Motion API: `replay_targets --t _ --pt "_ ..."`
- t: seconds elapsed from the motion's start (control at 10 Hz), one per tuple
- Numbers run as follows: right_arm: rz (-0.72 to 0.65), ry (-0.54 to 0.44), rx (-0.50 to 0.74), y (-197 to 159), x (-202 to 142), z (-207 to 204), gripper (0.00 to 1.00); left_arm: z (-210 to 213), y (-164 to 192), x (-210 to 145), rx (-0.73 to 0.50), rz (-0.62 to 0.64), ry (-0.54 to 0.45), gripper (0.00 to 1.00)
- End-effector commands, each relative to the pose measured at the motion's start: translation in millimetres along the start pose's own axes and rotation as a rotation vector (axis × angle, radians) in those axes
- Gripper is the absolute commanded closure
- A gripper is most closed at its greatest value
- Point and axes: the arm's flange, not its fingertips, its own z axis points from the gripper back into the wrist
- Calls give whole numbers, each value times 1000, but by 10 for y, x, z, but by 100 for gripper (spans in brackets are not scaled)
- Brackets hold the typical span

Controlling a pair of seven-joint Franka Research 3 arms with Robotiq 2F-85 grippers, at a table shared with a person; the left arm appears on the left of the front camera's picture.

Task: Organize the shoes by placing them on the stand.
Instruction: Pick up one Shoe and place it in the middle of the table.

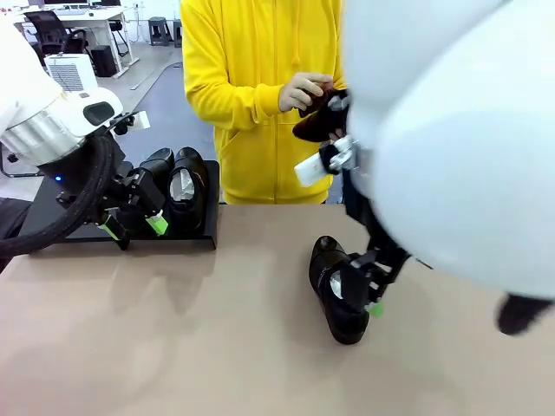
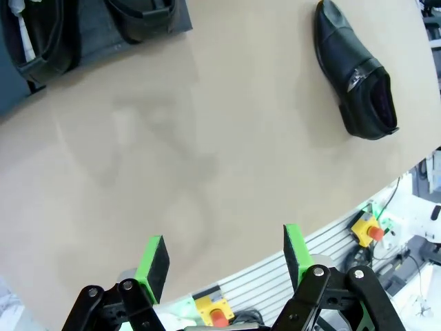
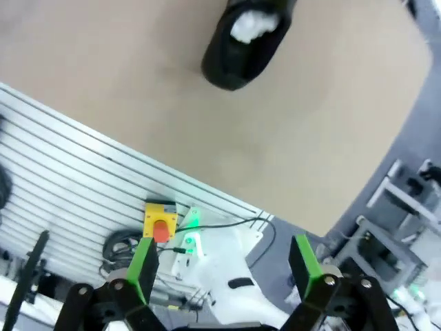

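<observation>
Two glossy black shoes [image 1: 178, 178] stand side by side on the low black stand [image 1: 61, 227] at the far left. My left gripper [image 1: 132, 225] hovers open just in front of them with nothing between its pads. In the left wrist view both shoes [image 2: 41, 34] lie at the top left. A third shoe [image 1: 336, 299] stuffed with white paper lies on the table, right of centre. My right gripper [image 1: 368, 295] hangs open beside it. The right wrist view shows that shoe [image 3: 248, 38] well beyond the open gripper [image 3: 224, 265]. The person holds another shoe [image 1: 319, 121].
The person in a yellow hoodie [image 1: 251, 87] stands at the far edge, hands at chest height. The beige table [image 1: 173, 329] is bare between the stand and the lone shoe [image 2: 355, 72]. My right arm's white body [image 1: 468, 130] blocks the right side of the front view.
</observation>
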Motion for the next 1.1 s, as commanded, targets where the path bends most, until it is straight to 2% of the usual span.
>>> replay_targets --t 0.0,0.3,0.4,0.5,0.9,1.0 --pt "-42 -14 42 -220 414 -195 0 24 16 -16 -3 -10 1 14" --pt "-155 -255 209 -564 683 -704 0 24 16 -16 -3 -10 1 14" --pt "-212 -307 208 -625 653 -702 0 24 16 -16 -3 -10 1 14" --pt "-128 -144 155 -585 754 -547 0 24 16 -16 -3 -10 1 14" --pt "-144 -170 172 -601 741 -641 0 24 16 -16 -3 -10 1 14" --pt "-248 -194 202 -805 831 -819 0 24 16 -16 -3 -10 1 14"
